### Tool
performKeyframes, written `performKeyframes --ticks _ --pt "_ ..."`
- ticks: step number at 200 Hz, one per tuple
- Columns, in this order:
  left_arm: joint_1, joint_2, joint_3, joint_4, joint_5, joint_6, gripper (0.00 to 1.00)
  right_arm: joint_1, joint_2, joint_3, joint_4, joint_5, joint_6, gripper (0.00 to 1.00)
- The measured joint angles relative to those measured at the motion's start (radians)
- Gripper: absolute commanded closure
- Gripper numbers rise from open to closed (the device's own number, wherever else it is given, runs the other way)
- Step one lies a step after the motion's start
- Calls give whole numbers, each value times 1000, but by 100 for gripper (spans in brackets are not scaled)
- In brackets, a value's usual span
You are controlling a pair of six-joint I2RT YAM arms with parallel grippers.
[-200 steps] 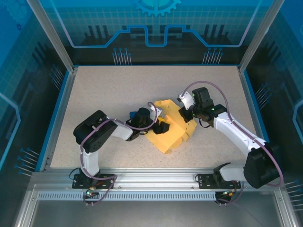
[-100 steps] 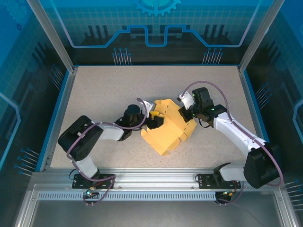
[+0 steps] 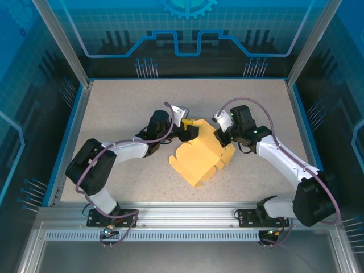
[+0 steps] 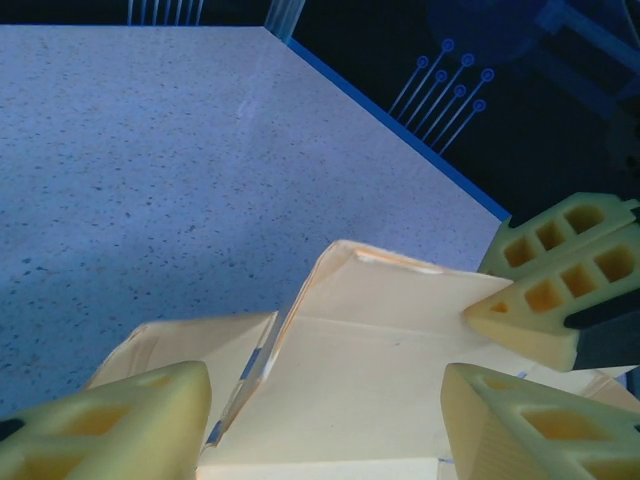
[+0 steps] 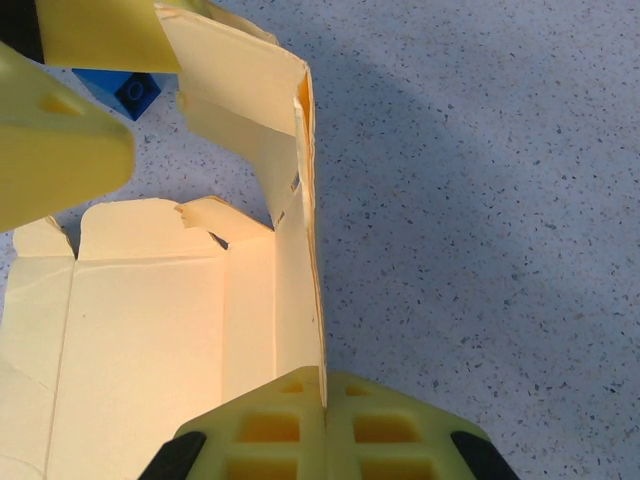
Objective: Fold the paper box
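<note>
**Paper box, part-folded, one wall pinched**

Item: paper box (image 3: pixel 200 162), pale yellow thin card, mostly lying flat and opened out on the speckled table (image 3: pixel 125 108). It sits between the two grippers, its main panel spreading from their tips towards the arm bases.

Right gripper (image 5: pixel 322 385): jaws pressed together on a card wall that stands upright on edge. That wall runs straight ahead from the fingertips. The flat creased panel lies to the left of the fingertips in the wrist view, bare table to the right.

Left gripper (image 4: pixel 320 430): jaws set well apart, nothing clamped. The card's far corner and a raised flap lie between and just ahead of its fingers (image 4: pixel 115 420); whether they touch the card, I cannot tell. The right gripper's tips show ahead of it, to the right.

Also noted: small blue block (image 5: pixel 132 92) on the table, beyond the card's far edge, well ahead of the right gripper and beside a left finger.
</note>
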Motion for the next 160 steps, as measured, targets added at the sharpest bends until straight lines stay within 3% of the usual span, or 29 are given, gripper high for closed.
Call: performKeyframes --ticks 38,76,160 --pt "0 8 15 -6 105 -10 47 0 5 0 0 3 0 98" --pt "-3 26 15 6 180 -28 48 1 17 0 1 3 1 98" --pt "-4 30 -7 5 177 -19 41 16 31 2 6 37 -12 98"
